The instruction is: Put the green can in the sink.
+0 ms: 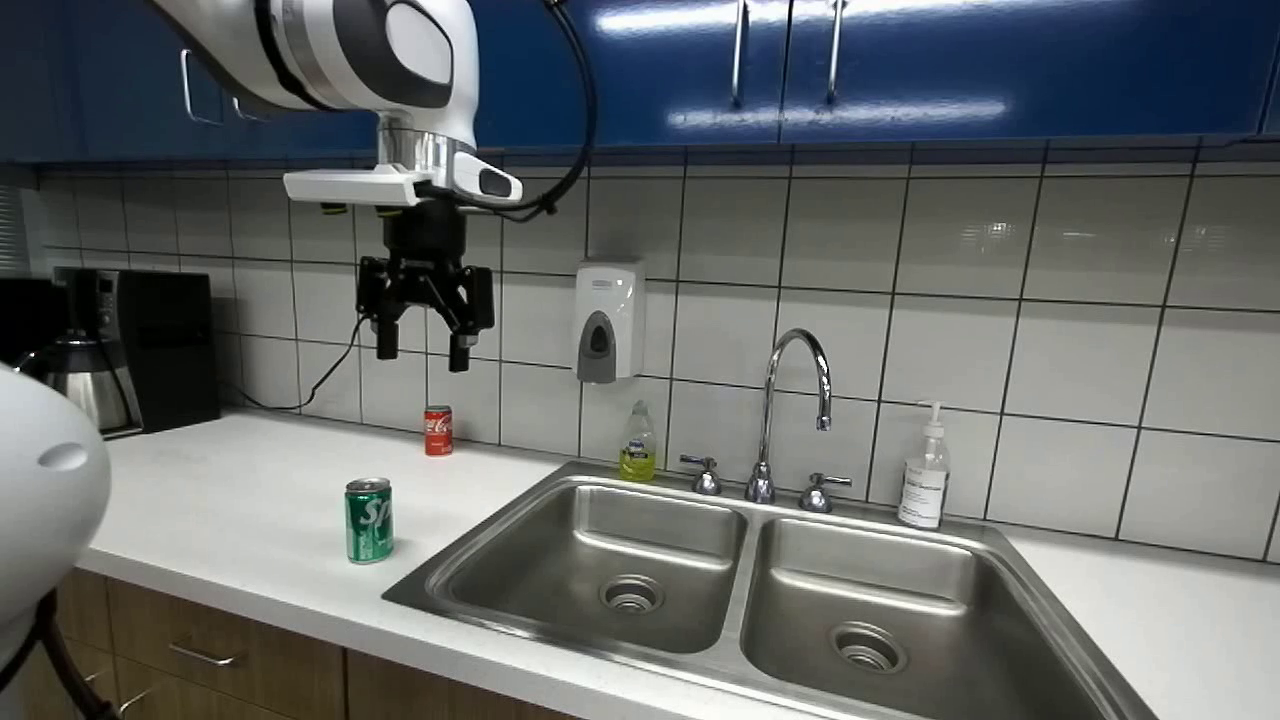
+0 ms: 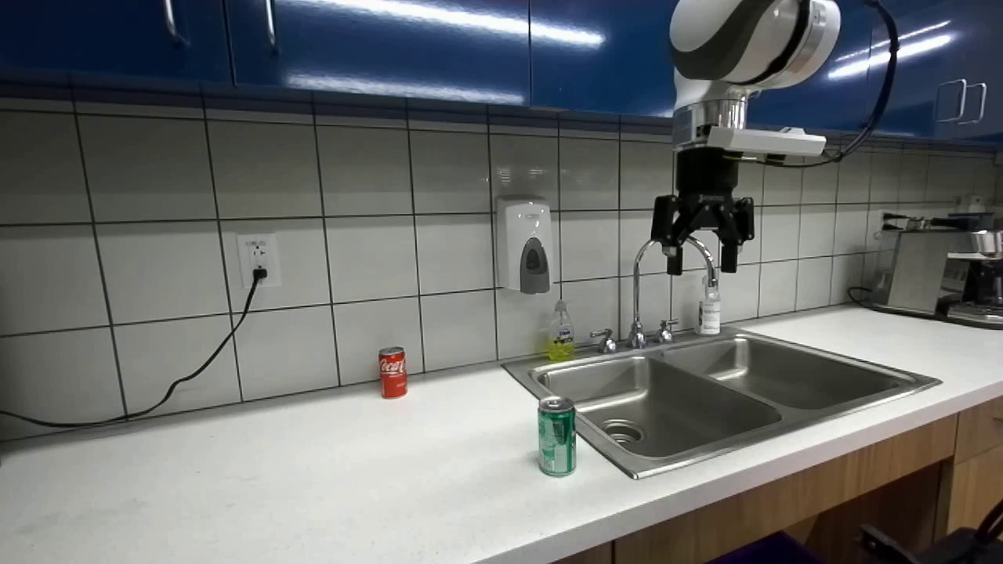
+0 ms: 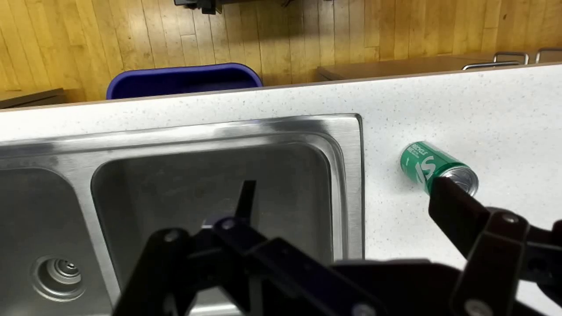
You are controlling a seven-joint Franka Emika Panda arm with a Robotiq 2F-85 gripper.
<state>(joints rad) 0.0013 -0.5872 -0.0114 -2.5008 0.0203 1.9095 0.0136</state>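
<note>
Gripper (image 1: 423, 352): black, jointed, jaws apart. Green can (image 1: 369, 520): metal cylinder, silver-topped, upright on speckled counter (image 3: 505, 127), lower than gripper, well apart.

The green can (image 1: 369, 521) is standing upright outside the sink (image 1: 740, 590), beside its short side and near its front corner, without touching its rim. The can's cylinder is carrying white lettering, and its silver top is facing upward; in the wrist view this top is being partly hidden. The sink is showing grey stainless steel, with a flat rim surrounding two rounded basins and a divider running between them. In both exterior views, the can is standing nearer to the left basin (image 1: 640, 530).
</note>
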